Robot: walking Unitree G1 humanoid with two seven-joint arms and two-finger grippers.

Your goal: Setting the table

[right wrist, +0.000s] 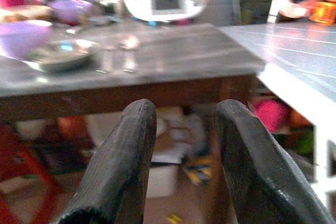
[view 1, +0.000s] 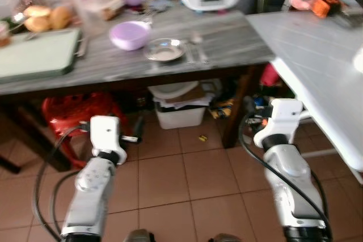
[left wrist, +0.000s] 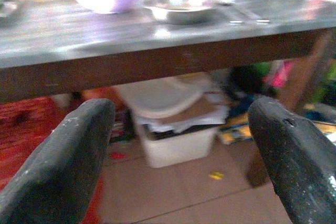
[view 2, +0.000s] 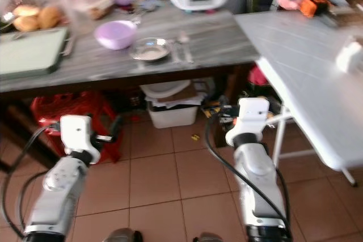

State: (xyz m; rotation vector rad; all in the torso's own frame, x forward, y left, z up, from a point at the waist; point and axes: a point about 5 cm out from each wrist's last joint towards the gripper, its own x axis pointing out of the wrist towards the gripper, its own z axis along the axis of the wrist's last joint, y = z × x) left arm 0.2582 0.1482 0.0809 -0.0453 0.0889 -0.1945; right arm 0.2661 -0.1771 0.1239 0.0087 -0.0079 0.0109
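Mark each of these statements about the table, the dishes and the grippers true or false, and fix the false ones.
1. The lilac bowl stands beside the metal dish on the grey table. True.
2. The left gripper holds the dish. False: its fingers are apart with nothing between them, below the table edge.
3. A white bin sits under the table. True.
4. The right gripper rests on the white table. False: it hangs in the air below table height.
5. A red stool stands under the table. True.
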